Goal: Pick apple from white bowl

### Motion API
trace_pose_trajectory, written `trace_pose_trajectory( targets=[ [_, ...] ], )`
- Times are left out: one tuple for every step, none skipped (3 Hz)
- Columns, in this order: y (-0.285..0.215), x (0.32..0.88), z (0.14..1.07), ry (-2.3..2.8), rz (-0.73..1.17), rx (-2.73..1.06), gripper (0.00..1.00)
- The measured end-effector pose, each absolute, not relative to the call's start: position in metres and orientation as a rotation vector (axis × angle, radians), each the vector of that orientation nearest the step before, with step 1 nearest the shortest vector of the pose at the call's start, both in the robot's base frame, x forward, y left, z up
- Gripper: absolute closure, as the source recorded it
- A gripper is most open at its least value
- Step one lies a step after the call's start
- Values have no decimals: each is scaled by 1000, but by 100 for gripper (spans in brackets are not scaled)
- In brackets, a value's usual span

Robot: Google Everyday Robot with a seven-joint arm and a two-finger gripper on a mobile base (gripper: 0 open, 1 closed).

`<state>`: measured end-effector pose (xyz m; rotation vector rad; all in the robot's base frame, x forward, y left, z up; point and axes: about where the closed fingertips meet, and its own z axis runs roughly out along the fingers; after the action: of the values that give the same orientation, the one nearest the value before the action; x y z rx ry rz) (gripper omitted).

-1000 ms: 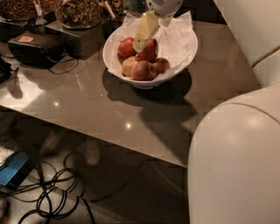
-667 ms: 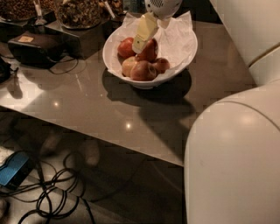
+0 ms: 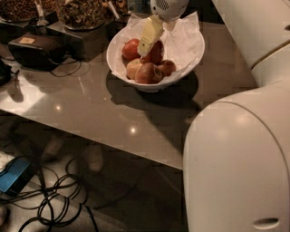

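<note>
- Dim room, with a glossy grey table (image 3: 90, 104) carrying everything.
- At the far side, the gripper (image 3: 147, 41) hangs down into the white bowl (image 3: 152, 86), its pale tip against the top of the fruit. It has held the same spot over the last second, and it is open.
- The apple (image 3: 157, 52), the deep red one, lies in the far middle of the bowl, touching the gripper on its right side and partly hidden by it. It has not risen or rolled.
- A smaller red apple (image 3: 130, 47) sits just left of the gripper, and paler apples (image 3: 148, 73) lie nearer. None has shifted.
- Only the robot's white body (image 3: 240, 158), near right, has crept slightly left.
- Judgement: the grasp has not yet been made and the lift has not begun.
- Trays of nuts (image 3: 81, 11) stand far left.
</note>
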<state>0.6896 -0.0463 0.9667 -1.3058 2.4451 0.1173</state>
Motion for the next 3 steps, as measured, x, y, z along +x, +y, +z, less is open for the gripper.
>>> trace_pose_trajectory(
  targets=[
    [-49, 697, 959, 2462, 119, -1298, 14],
    [-47, 700, 948, 2483, 132, -1308, 14],
    [-47, 700, 948, 2483, 132, -1308, 15]
  ],
)
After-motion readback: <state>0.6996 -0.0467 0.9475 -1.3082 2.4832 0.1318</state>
